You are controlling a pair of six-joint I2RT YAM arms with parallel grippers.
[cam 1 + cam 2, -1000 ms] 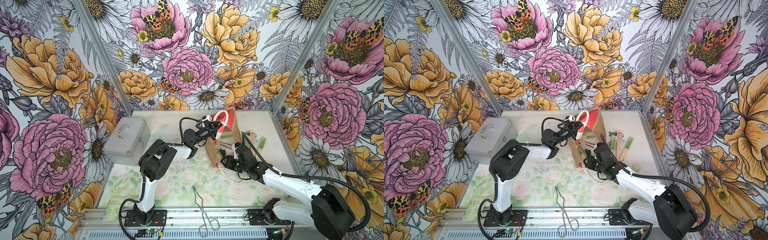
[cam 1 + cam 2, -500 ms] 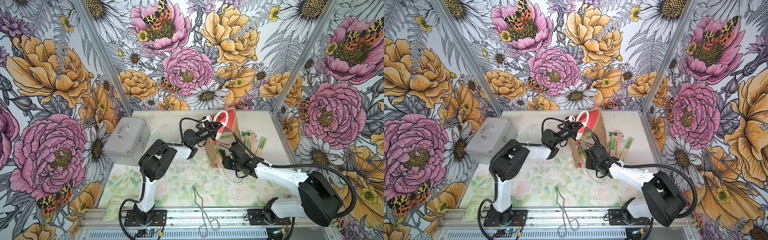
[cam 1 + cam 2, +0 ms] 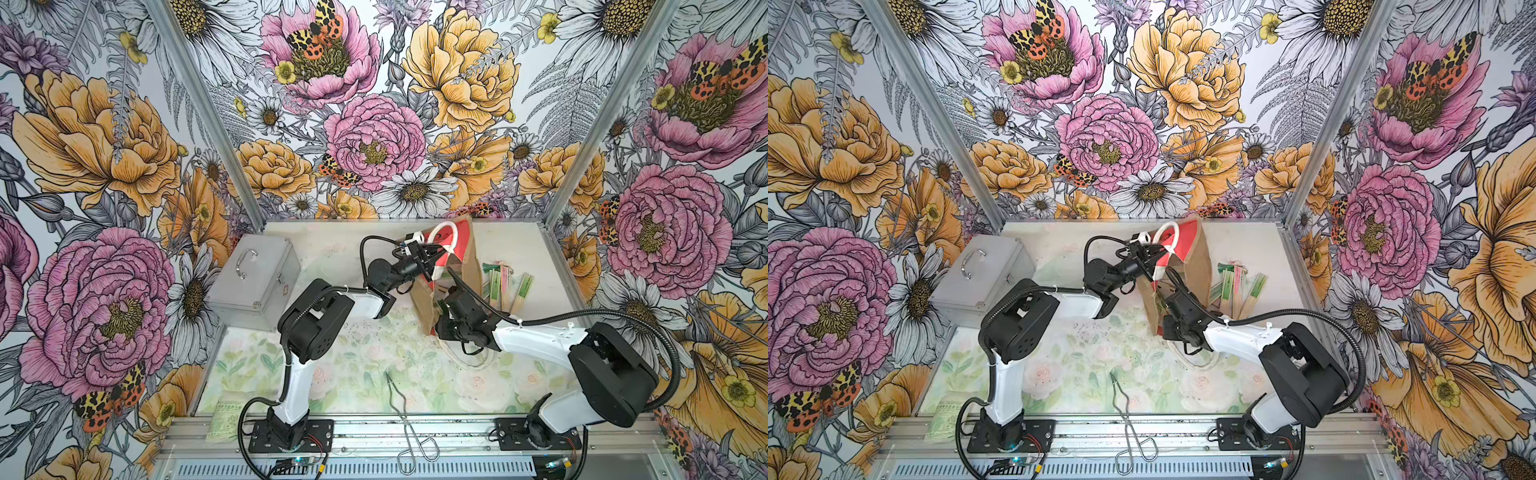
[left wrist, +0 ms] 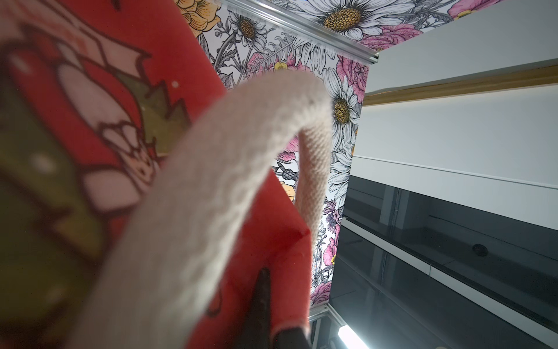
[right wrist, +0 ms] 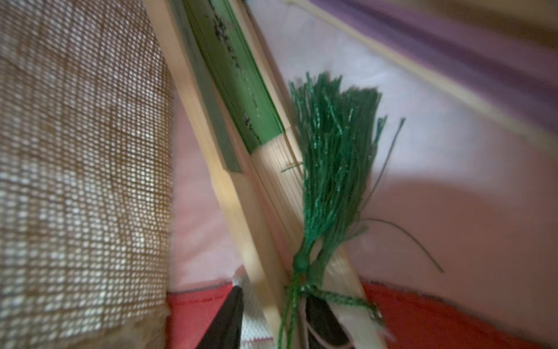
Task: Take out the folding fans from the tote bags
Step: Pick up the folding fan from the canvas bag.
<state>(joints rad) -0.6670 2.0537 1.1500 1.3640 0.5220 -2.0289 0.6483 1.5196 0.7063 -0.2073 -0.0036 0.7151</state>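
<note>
Pinching the top edge of the tote bag (image 3: 465, 257), the left gripper (image 3: 430, 255) was clamped together on its red panel (image 4: 99, 90) just beside a white rope handle (image 4: 211, 196), which arched across the left wrist view. The right gripper (image 5: 273, 294) was pushed into the bag's mouth, its two black fingers (image 5: 223, 317) standing on either side of the pivot end of a green fan (image 5: 247, 99). Whether they were pressing on the slats I cannot tell. A green tassel (image 5: 329, 166) hung from that end of the fan, which leaned between the tan jute wall (image 5: 75, 181) and the pale lining (image 5: 453, 181).

In both top views the bag stood tilted near the back of the table (image 3: 353, 365), with its opening turned toward the right arm. Several closed fans (image 3: 503, 282) lay on the table just beside the bag, on its right. A grey metal case (image 3: 253, 282) sat well apart on the left, and metal tongs (image 3: 405, 411) lay at the near edge between the two arm bases.
</note>
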